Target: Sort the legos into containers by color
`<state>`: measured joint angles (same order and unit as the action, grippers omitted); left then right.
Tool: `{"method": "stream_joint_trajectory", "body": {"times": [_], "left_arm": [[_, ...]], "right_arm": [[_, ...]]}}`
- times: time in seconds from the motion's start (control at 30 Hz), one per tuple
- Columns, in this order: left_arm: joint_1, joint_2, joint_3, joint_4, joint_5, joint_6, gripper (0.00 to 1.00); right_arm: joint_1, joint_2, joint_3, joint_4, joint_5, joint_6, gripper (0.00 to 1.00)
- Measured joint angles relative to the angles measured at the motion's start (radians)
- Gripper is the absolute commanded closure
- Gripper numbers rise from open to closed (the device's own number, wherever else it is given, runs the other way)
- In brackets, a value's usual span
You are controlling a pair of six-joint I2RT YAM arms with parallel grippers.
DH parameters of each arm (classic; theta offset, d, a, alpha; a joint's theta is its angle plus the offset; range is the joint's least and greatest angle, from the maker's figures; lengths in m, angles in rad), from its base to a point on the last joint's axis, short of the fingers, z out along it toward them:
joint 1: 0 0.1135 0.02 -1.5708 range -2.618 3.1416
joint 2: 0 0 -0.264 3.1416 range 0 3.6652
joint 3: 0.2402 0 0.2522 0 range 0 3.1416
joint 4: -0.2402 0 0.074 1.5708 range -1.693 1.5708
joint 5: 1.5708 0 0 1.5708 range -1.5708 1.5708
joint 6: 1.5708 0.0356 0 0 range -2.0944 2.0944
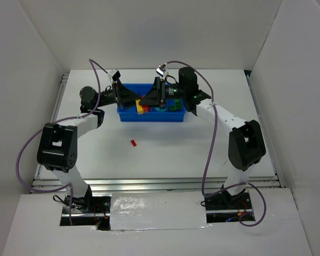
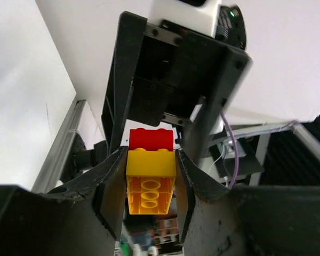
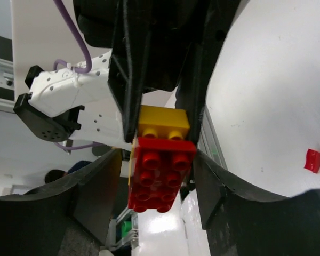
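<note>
Step in hand, by the look of it: split a stacked pair before sorting.

- Yellow brick (image 2: 150, 184) and red brick (image 3: 159, 178) are stud-locked face to face. They hang in the air over the tray (image 1: 149, 118), which sits at the far edge of the table (image 1: 181, 154), about mid-width.
- Left fingers (image 2: 111, 186) are narrowed to brick width and clamped on the yellow's two side walls.
- Right fingers (image 3: 98, 192) are still closing on the red. Contact looks flush on the yellow only.

Doing it well:
- A straight pull along the stud axis fights the full stud friction, and the grip is only on smooth walls, so slip is likely.
- Better to peel: one arm fixed, the other tilting its brick off about one edge of the joint.
- Both clamps firm, small motion, and the pair kept over the tray so a dropped brick lands inside.
- After the split, each brick goes to its own colour. Red and yellow show toward the tray's left end and green bricks (image 1: 175, 106) toward the right. The dividers are hidden under the arms, so the exact compartments cannot be told.

Loose red brick (image 1: 133, 142) lies on the table nearer than the tray, well apart from it and left of centre, not yet sorted.
</note>
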<state>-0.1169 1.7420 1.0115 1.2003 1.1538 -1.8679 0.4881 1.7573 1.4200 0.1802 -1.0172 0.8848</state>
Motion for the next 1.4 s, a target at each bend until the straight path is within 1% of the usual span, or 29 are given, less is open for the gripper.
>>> {"method": "stream_joint_trajectory", "body": {"times": [0.07, 0.1, 0.13, 0.17, 0.2, 0.23, 0.37, 0.53, 0.63, 0.77, 0.83, 0.87, 0.9, 0.97, 1.03, 1.1, 1.2, 1.3, 1.37, 1.4], "left_arm": [[0.000, -0.006, 0.000, 0.027, 0.006, 0.010, 1.00], [0.000, -0.011, 0.000, 0.036, 0.008, 0.024, 1.00], [0.000, -0.018, 0.000, 0.041, 0.009, 0.044, 1.00], [0.000, -0.024, 0.000, 0.040, 0.011, 0.066, 1.00], [0.000, -0.032, 0.000, 0.036, 0.012, 0.090, 1.00], [0.001, -0.044, 0.002, 0.032, 0.015, 0.116, 1.00], [0.003, -0.072, 0.013, -0.018, 0.021, 0.188, 1.00], [0.002, -0.076, 0.025, -0.102, 0.024, 0.269, 1.00], [0.042, -0.092, 0.030, -0.170, 0.042, 0.328, 1.00], [0.108, -0.110, 0.071, -0.287, 0.037, 0.434, 1.00], [0.120, -0.105, 0.144, -0.473, 0.014, 0.591, 1.00], [0.119, -0.098, 0.225, -0.671, -0.028, 0.695, 1.00], [0.110, -0.067, 0.345, -0.867, -0.106, 0.822, 1.00], [0.092, 0.004, 0.569, -1.133, -0.269, 1.019, 1.00], [0.079, 0.075, 0.752, -1.321, -0.401, 1.155, 1.00], [0.073, 0.128, 0.851, -1.453, -0.502, 1.239, 1.00], [0.082, 0.203, 0.930, -1.621, -0.635, 1.303, 1.00], [0.091, 0.255, 0.959, -1.721, -0.701, 1.335, 1.00], [0.098, 0.265, 0.956, -1.770, -0.719, 1.343, 1.00], [0.099, 0.265, 0.954, -1.786, -0.722, 1.344, 1.00]], "right_arm": [[0.000, 0.011, 0.003, 0.013, -0.007, 0.013, 0.46], [0.000, 0.015, 0.003, 0.023, -0.013, 0.020, 0.52], [0.000, 0.018, 0.003, 0.032, -0.021, 0.029, 0.54], [0.000, 0.018, 0.003, 0.048, -0.033, 0.042, 0.75], [0.000, 0.018, 0.003, 0.059, -0.036, 0.045, 0.93], [-0.001, 0.018, 0.002, 0.067, -0.041, 0.060, 1.00], [-0.007, 0.018, -0.007, 0.123, -0.067, 0.080, 1.00], [-0.030, 0.018, -0.023, 0.123, -0.076, 0.060, 1.00], [-0.096, 0.017, -0.022, 0.049, -0.068, -0.010, 1.00], [-0.200, 0.021, -0.014, -0.076, -0.011, -0.098, 1.00], [-0.214, 0.047, 0.031, -0.163, 0.042, -0.148, 1.00], [-0.209, 0.078, 0.090, -0.232, 0.085, -0.174, 1.00], [-0.199, 0.116, 0.158, -0.285, 0.144, -0.197, 1.00], [-0.169, 0.208, 0.322, -0.406, 0.275, -0.231, 1.00], [-0.138, 0.293, 0.466, -0.489, 0.407, -0.248, 1.00], [-0.106, 0.370, 0.599, -0.586, 0.541, -0.255, 1.00], [-0.055, 0.456, 0.752, -0.707, 0.728, -0.263, 1.00], [-0.006, 0.472, 0.772, -0.769, 0.830, -0.271, 0.99], [0.017, 0.475, 0.772, -0.795, 0.859, -0.275, 0.97], [0.029, 0.478, 0.773, -0.803, 0.871, -0.277, 0.91]]}}
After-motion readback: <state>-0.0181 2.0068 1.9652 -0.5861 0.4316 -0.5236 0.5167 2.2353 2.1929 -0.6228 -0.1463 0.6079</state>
